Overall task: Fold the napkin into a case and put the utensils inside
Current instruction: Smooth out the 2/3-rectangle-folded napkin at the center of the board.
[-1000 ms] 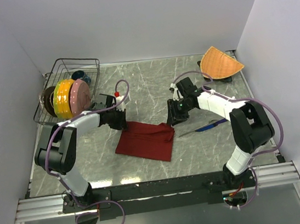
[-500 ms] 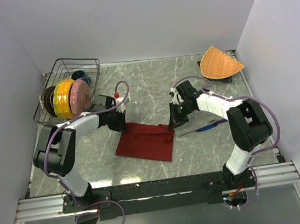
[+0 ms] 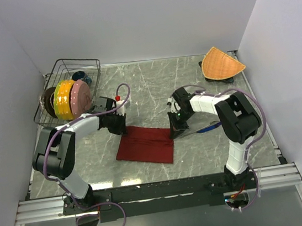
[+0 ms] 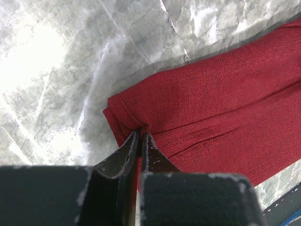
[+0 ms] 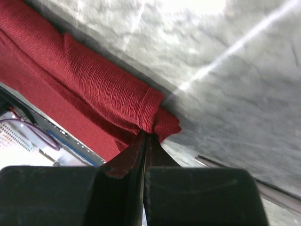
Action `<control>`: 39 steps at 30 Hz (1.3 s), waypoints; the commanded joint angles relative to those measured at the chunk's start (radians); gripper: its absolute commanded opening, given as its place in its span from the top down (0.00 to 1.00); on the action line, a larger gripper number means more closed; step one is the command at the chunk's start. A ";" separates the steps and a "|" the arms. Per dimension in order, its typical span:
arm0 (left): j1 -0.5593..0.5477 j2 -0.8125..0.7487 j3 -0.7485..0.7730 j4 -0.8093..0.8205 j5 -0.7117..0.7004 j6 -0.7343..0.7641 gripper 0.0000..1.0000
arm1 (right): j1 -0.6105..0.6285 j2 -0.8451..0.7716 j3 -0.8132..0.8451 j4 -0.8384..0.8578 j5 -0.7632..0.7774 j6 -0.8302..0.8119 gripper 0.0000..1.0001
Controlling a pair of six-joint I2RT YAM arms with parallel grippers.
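Napkin point(image 3: 145, 145): dark red cloth lying flat on the marble table point(image 3: 153, 85) between the two arms, already doubled over, with a fold line running along it.

Left gripper point(image 4: 141, 134): closed on the napkin's far-left corner, with only a thin pleat of cloth between the tips. Right gripper point(image 5: 146, 135): closed on the far-right corner, where the rolled edge bunches up just ahead of the tips. Both grips sit low, at table level.

Handling, as a judgement: the cloth is light and limp with no stiffness of its own, so the span between the grips will sag and needs tension from both corners at once. The coarse weave should give the pads good friction. The risk is layers: a corner pinch may catch only the top ply, so bite deep enough to take every layer at the folded edge.

Blue knife point(image 3: 207, 128): on the table just right of the right gripper, clear of the cloth. It looks rigid, thin and low, so take it across the handle. I can't separate the fork from it here.
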 commanded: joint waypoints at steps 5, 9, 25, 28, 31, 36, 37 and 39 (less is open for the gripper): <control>0.031 0.022 0.009 -0.059 -0.011 -0.001 0.89 | 0.006 0.115 0.182 -0.006 0.217 -0.089 0.99; 0.037 -0.004 -0.001 -0.050 0.018 0.019 0.87 | 0.007 0.082 0.206 -0.018 0.213 -0.125 0.99; 0.008 -0.009 0.001 -0.065 -0.013 0.029 0.87 | 0.055 -0.021 0.131 -0.044 0.142 -0.139 0.89; 0.008 -0.009 0.003 -0.071 -0.016 0.027 0.86 | 0.060 0.002 0.125 -0.030 0.138 -0.142 0.95; 0.008 -0.030 0.001 -0.071 -0.004 0.030 0.76 | 0.061 0.020 0.108 -0.015 0.156 -0.156 1.00; 0.023 -0.246 -0.080 0.033 0.155 0.087 0.60 | 0.063 0.056 0.114 -0.001 0.173 -0.161 1.00; 0.020 -0.336 -0.100 0.050 0.174 0.142 0.56 | 0.061 0.059 0.113 0.002 0.176 -0.164 1.00; -0.024 -0.418 -0.160 0.078 0.162 0.212 0.50 | 0.061 0.065 0.111 0.005 0.179 -0.170 1.00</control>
